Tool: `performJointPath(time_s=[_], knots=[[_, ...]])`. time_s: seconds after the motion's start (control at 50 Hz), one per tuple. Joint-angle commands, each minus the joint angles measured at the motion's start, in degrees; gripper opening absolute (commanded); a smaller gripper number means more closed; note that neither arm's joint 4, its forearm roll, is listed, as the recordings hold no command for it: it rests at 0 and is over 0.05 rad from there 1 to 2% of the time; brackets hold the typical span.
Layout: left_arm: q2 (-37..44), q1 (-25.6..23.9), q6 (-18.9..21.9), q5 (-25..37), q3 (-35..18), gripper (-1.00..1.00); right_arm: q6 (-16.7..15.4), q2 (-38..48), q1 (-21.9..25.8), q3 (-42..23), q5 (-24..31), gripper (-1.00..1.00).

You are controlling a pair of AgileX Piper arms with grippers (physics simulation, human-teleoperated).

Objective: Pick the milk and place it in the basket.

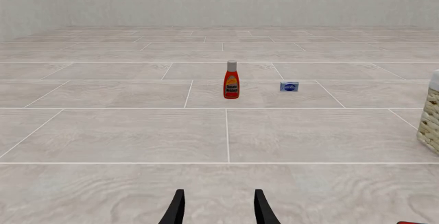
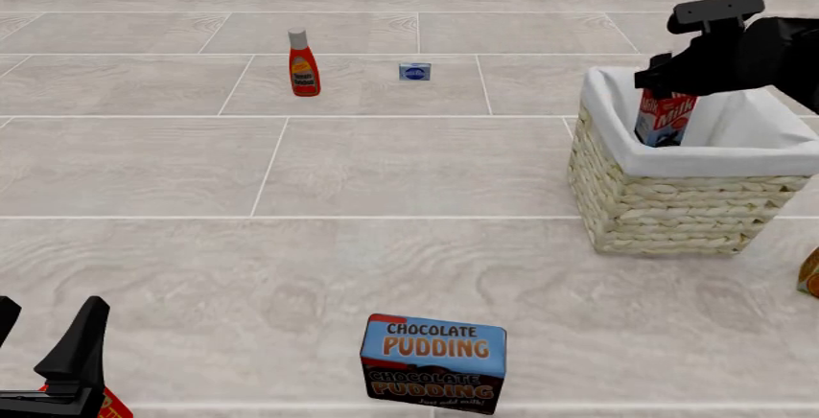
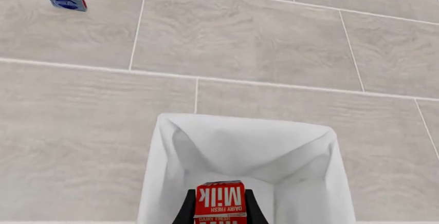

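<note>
The milk (image 2: 666, 117) is a small carton, red on top with white letters and blue and white lower down. It stands straight up, held over the inside of the basket (image 2: 666, 197), its lower part below the rim. The right gripper (image 2: 669, 78) holds it from above, and its black jaws are clamped on the carton's two sides. In the right wrist view the word "Milk" (image 3: 220, 197) shows upside down, with the white cloth of the basket (image 3: 205, 147) around it.

Going from near to far, with the basket as the mark: there is one left gripper (image 2: 49, 336), nearer than the basket and far to its left, low over the table (image 2: 384, 169). Its jaws are apart and hold nothing. One blue chocolate pudding box (image 2: 434, 362) lies nearer than the basket too, to its left. There is one basket and one milk. Farther than the basket, to its left, sits one small blue box (image 2: 413, 71). One red ketchup bottle (image 2: 303, 63) stands still further left.
</note>
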Motion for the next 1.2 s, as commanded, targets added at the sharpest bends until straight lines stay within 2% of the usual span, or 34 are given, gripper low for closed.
performJointPath(time_s=[0.02, 0.28, 1.12, 1.14, 1.2], knots=[[0.0, 0.0, 0.0, 0.0, 0.0, 1.00, 2.2, 2.5, -0.8, -0.9, -1.8, -1.00], [0.0, 0.0, 0.0, 0.0, 0.0, 1.00, 3.6, 4.6, -2.0, -0.3, -2.9, -1.00], [0.0, 0.0, 0.0, 0.0, 0.0, 1.00, 3.9, 8.0, -3.7, 1.5, -4.3, -1.00], [0.0, 0.0, 0.0, 0.0, 0.0, 1.00, 3.8, 7.9, -3.6, 1.5, -4.2, 1.00], [0.0, 0.0, 0.0, 0.0, 0.0, 1.00, 3.6, 7.4, -3.7, 1.4, -3.9, 1.00]])
